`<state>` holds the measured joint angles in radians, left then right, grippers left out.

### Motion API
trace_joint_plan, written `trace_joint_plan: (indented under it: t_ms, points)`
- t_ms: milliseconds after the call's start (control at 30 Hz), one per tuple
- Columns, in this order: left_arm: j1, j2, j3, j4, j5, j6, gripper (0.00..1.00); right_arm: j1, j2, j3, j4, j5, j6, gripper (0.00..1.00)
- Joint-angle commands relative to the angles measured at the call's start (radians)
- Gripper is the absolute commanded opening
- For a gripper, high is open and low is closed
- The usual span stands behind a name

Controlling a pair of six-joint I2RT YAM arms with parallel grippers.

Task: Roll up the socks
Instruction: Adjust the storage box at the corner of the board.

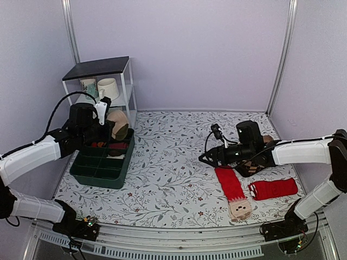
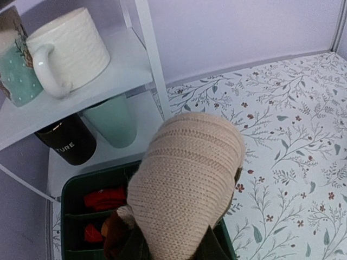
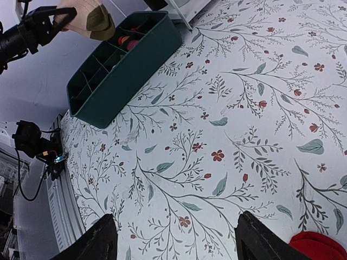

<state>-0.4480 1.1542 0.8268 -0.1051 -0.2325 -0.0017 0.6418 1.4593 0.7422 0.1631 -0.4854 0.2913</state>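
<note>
**Roll over tray on the left; flat red sock under the right tool**

The rolled beige sock [image 2: 187, 179] hangs above the far end of the green tray [image 1: 87, 172], not yet set down in a compartment. The left gripper [image 1: 107, 125] appears clamped on it. In the left wrist view the roll hides the fingers, but the right wrist view shows a dark finger against the roll. Red items already sit in the tray's far compartments.

Unrolled stock lies on the right side of the table [image 1: 162, 179]. The long red sock [image 1: 232, 189] lies flat, with its long axis running from the gripper toward the near edge and slanting slightly right. Its face-patterned end is nearest the arm bases. A short red sock [image 1: 272, 188] lies just beside it and crosswise. A patterned sock [image 1: 252, 167] is partly hidden under the right arm.

The right gripper [image 1: 209, 158] hovers with its fingers well apart and holds nothing. The long sock's far end lies just near-side and right of its fingertips, showing as a red corner in the wrist view.

Judgement: the right arm is far nearer this sock. Rolling should run along the long axis.
</note>
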Motion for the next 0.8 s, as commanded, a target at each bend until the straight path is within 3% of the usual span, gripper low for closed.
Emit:
trace_joint_plan:
  t_ms: [0, 167, 333, 467, 767]
  points:
    - [0.030, -0.009, -0.032, -0.022, -0.024, -0.007, 0.00, -0.005, 0.053, 0.048, 0.010, -0.036, 0.001, 0.74]
    - [0.055, -0.004, -0.038, -0.018, 0.019, 0.123, 0.00, 0.000, 0.110, 0.100, -0.016, -0.042, 0.029, 0.72]
    - [0.110, -0.062, -0.080, 0.033, 0.019, 0.150, 0.00, 0.047, 0.190, 0.201, -0.041, -0.030, 0.048, 0.71]
    - [0.133, -0.102, -0.098, 0.047, 0.016, 0.151, 0.00, 0.112, 0.326, 0.380, -0.101, -0.029, 0.084, 0.70]
    - [0.131, -0.192, -0.130, 0.064, 0.032, 0.111, 0.00, 0.240, 0.669, 0.820, -0.178, 0.012, 0.335, 0.67]
